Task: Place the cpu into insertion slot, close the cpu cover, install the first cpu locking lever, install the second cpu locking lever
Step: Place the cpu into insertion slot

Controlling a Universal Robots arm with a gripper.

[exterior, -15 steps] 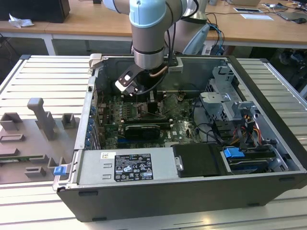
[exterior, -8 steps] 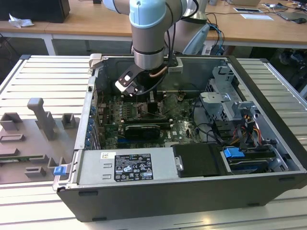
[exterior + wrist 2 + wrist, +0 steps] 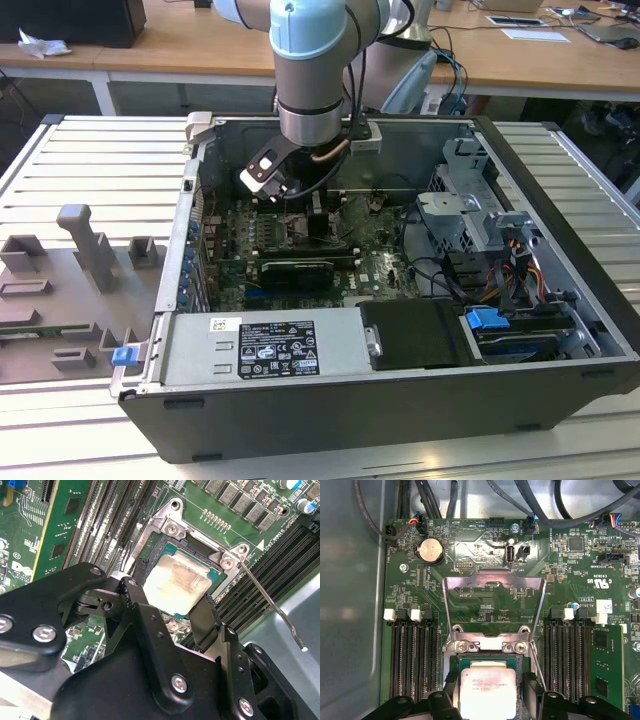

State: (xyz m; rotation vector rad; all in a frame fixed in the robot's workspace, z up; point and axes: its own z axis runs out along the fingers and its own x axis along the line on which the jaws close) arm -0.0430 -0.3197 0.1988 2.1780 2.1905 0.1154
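The cpu [image 3: 175, 580] lies flat and level in the insertion slot [image 3: 150, 550], its pale metal face up. My gripper [image 3: 170, 600] straddles it, and its black fingers [image 3: 134, 594] are spread open on either side of the chip. In the first wrist view the cpu [image 3: 487, 695] sits between the same fingers [image 3: 530, 685]. The cpu cover [image 3: 492, 582] is swung back on its hinge, with green board showing through its window. One thin locking lever [image 3: 270, 605] sticks out raised beside the socket. In the exterior view the gripper [image 3: 300, 205] is down inside the open computer case [image 3: 560, 190].
Long black memory slots [image 3: 412, 655] run on both sides of the socket. A dark expansion card [image 3: 295, 270] and the power supply [image 3: 270, 345] lie toward the case front. Drive cages and cables [image 3: 480, 230] fill the exterior view's right. A grey fixture plate [image 3: 70, 290] lies outside the case.
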